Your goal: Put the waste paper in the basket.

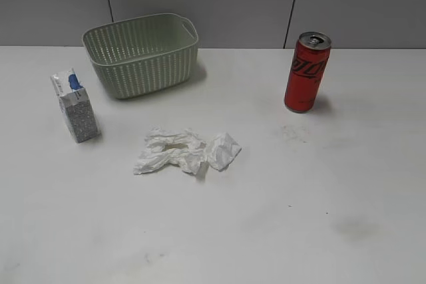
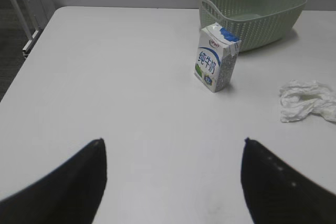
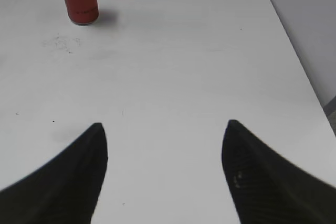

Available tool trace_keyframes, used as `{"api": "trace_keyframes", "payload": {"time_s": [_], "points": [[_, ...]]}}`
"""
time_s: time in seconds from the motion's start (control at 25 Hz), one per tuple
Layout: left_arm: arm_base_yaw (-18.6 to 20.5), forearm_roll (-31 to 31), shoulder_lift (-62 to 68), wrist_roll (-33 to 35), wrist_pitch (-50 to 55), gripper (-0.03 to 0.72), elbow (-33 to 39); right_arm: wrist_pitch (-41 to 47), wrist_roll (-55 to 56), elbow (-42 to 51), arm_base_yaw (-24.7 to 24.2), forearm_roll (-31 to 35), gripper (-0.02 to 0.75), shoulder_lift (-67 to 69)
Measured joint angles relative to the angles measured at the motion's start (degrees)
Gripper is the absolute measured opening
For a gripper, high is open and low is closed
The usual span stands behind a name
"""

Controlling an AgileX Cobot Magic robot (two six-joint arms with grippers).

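Exterior view: waste paper [image 1: 185,151] lies loose at centre of frame on the white worktop [image 1: 319,217], a few crumpled wads touching. Basket [image 1: 142,54] upper left, well apart from paper. Milk carton [image 1: 75,106] at left, red can [image 1: 307,71] upper right. No arms in shot.

Left wrist view: left gripper [image 2: 173,182] wide open, nothing held, over bare worktop at bottom of frame; paper at right edge, carton near centre w/ basket behind it at top right.

Right wrist view: right gripper [image 3: 164,171] wide open, empty; can upper left.

Risk, imo: soft wads may split so only part lifts, and a reach from the left could clip the carton.
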Motion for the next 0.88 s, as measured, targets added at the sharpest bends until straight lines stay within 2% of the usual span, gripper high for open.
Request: {"api": "trace_keyframes", "payload": {"time_s": [0.32,0.44,0.52,0.64,0.76,0.88], "points": [[0.0,0.0,0.0,0.0,0.0,0.592,0.0,0.0,0.0,0.0,0.0,0.0,0.517,0.0],[0.0,-0.23,2.41,0.39,-0.38,0.624,-0.14,0.0,0.0,0.0,0.0,0.0,0.517,0.0],[0.0,-1.55,5.76,2.21,-1.57,0.645,-0.72,0.0,0.0,0.0,0.0,0.0,0.517,0.0],[-0.14,-6.79,12.33,8.23,-4.94,0.653,-1.81,0.0,0.0,0.0,0.0,0.0,0.517,0.0],[-2.77,-13.32,19.71,13.01,-7.52,0.648,-2.12,0.0,0.0,0.0,0.0,0.0,0.517,0.0],[-8.1,-14.62,26.75,17.14,-9.1,0.632,-2.16,0.0,0.0,0.0,0.0,0.0,0.517,0.0]]}}
